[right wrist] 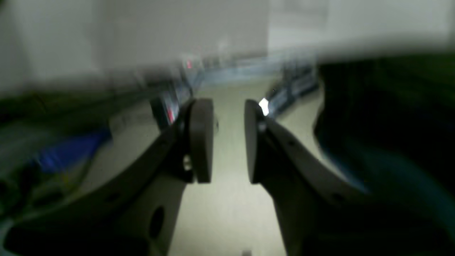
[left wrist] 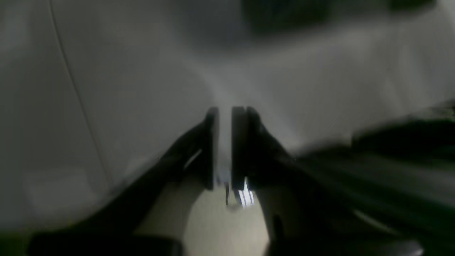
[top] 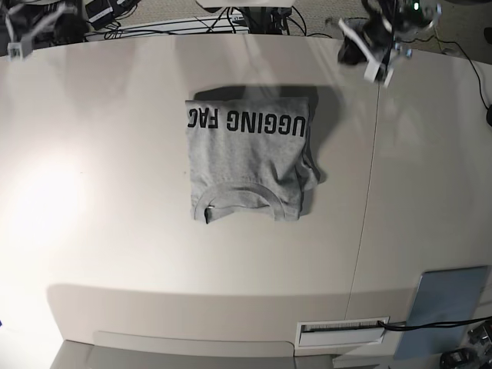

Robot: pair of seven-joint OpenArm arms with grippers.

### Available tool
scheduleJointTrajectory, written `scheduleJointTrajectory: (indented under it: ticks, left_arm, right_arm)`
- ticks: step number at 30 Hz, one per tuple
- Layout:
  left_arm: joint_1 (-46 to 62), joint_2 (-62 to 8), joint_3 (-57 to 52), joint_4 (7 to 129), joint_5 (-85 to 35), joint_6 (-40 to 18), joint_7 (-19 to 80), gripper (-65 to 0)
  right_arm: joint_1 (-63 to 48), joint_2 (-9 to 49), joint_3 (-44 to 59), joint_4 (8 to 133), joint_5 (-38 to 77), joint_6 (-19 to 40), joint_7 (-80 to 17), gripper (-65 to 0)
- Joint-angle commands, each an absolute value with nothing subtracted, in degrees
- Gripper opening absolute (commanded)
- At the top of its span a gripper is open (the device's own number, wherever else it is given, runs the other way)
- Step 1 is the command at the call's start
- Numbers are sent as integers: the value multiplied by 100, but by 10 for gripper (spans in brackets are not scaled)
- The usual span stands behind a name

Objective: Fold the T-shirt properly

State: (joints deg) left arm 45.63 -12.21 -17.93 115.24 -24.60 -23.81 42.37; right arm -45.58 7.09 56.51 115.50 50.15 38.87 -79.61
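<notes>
Broadly, we note the pale rounded table point(top: 115, 254) first, then the heather-grey cotton T-shirt with black block lettering point(top: 250, 165) lying on it, folded to a compact near-square, ribbed collar at the near edge, lettered band at the far edge.

Both sets of fingers sit at the far table corners, well apart from the shirt. Our left gripper point(left wrist: 224, 147) shows its fingers drawn to a narrow slit, nothing pinched between them that we can make out; blur limits this. Our right gripper point(right wrist: 229, 142) stands with a moderate gap, holding nothing, floor visible between the pads.

Handling, as we judge it: light, limp, non-slippery cloth that sags and shifts unless pinched through all layers. Best holds look like the two lettered-edge corners, on the side nearer the fingers.

A slight bulge mars the shirt's edge below the left fingers. The table seam point(top: 367, 207), blue-grey panel point(top: 447, 296) and far-edge cables point(top: 200, 24) block nothing.
</notes>
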Motion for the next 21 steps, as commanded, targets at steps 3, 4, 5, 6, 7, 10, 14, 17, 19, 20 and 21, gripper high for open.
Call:
scheduleJointTrajectory:
  ticks: [3, 4, 5, 6, 7, 10, 14, 17, 19, 20, 21]
  left_arm:
    - [5137, -1253, -1813, 11450, -2539, -2596, 4145, -590]
    - [5264, -1253, -1813, 11301, -2539, -2757, 4117, -590]
    - [5354, -1256, -1813, 11111, -2536, -2880, 4060, -590]
    - [5408, -1256, -1813, 10873, -2536, -2963, 3972, -590]
    - [5437, -1256, -1813, 10591, -2539, -3006, 3854, -590]
    - [5391, -1275, -1813, 9594, -2534, -3013, 3406, -590]
    - [5011, -1350, -1813, 8064, -2515, -3299, 3020, -590]
    - [4416, -1337, -1813, 6840, -2217, -3238, 2991, -589]
    - [3929, -1332, -1813, 6023, -2051, -3070, 2967, -589]
    - [3688, -1334, -1813, 5623, -1997, -3061, 2882, -582]
    - [3450, -1332, -1813, 5245, -1929, -3074, 2818, -570]
  right_arm:
    - [-4840, 390, 5706, 11253, 4665, 4000, -7876, -496]
    - [-4858, 281, 5706, 11048, 4567, 4000, -7824, -496]
    - [-4856, 196, 5706, 10798, 4471, 4000, -7745, -496]
    - [-4851, 137, 5706, 10514, 4388, 4000, -7596, -496]
    - [-4840, 119, 5701, 10200, 4338, 4000, -7408, -496]
    - [-4733, 196, 5693, 9218, 3979, 4000, -6825, -496]
    - [-4303, 537, 5664, 7819, 2967, 4000, -6114, -496]
    - [-3898, 1013, 5470, 6687, 2276, 4000, -5561, -496]
    - [-3645, 1347, 5212, 5968, 1955, 4000, -5153, -496]
    - [-3524, 1518, 5030, 5634, 1811, 4000, -4917, -496]
    - [-3413, 1678, 4821, 5315, 1669, 4000, -4665, -496]
